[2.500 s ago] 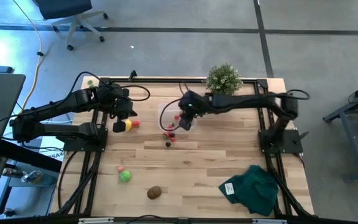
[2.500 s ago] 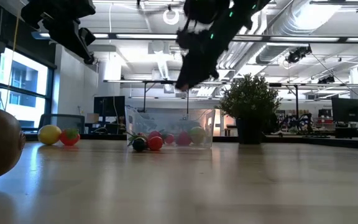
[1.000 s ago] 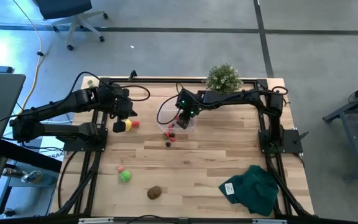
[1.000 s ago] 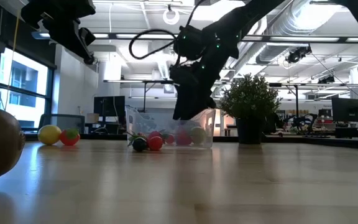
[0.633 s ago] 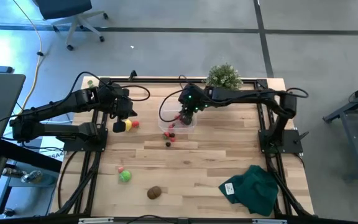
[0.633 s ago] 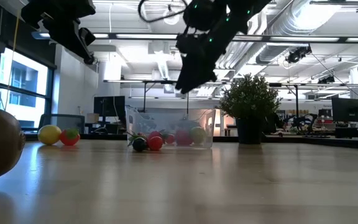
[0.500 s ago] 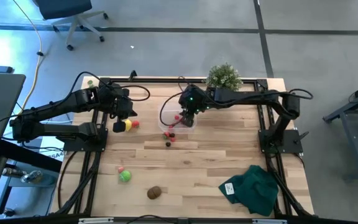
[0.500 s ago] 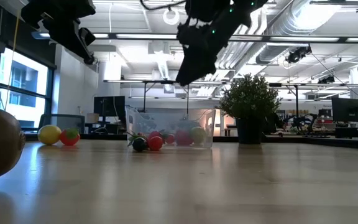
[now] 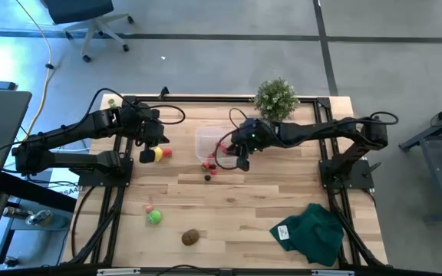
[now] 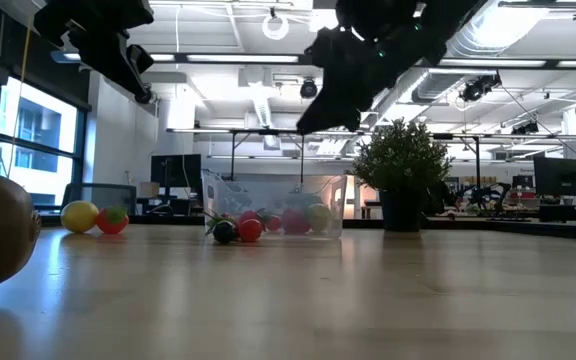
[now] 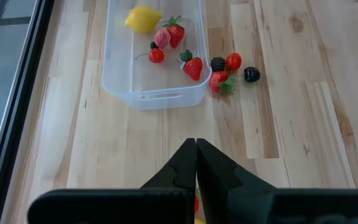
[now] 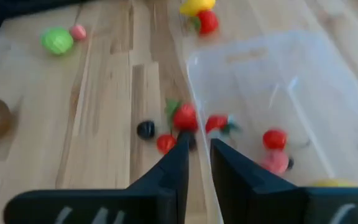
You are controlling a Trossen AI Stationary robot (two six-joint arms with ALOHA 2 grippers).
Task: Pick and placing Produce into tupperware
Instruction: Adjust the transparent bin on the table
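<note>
The clear tupperware (image 9: 208, 141) stands at the table's far middle, holding a lemon (image 11: 143, 18), strawberries (image 11: 192, 66) and a cherry. More red and dark berries (image 9: 209, 168) lie on the wood by its near side. A second lemon with a red fruit (image 9: 159, 153) lies under my left gripper (image 11: 196, 146), which hangs shut above them. A green ball (image 9: 154, 218) and a brown kiwi (image 9: 190, 237) lie near the front left. My right gripper (image 12: 198, 149) hovers off the tupperware's right end, with a narrow gap between its fingers and nothing in it.
A bushy potted plant (image 9: 275, 97) stands at the far edge, right of the tupperware. A dark green cloth (image 9: 311, 232) lies at the front right corner. Bare wood stretches across the table's middle and near side.
My right gripper has risen out of the tupperware and drawn back toward the table's near side, tipping closer to level. The tupperware and the loose fruits lie where they were.
</note>
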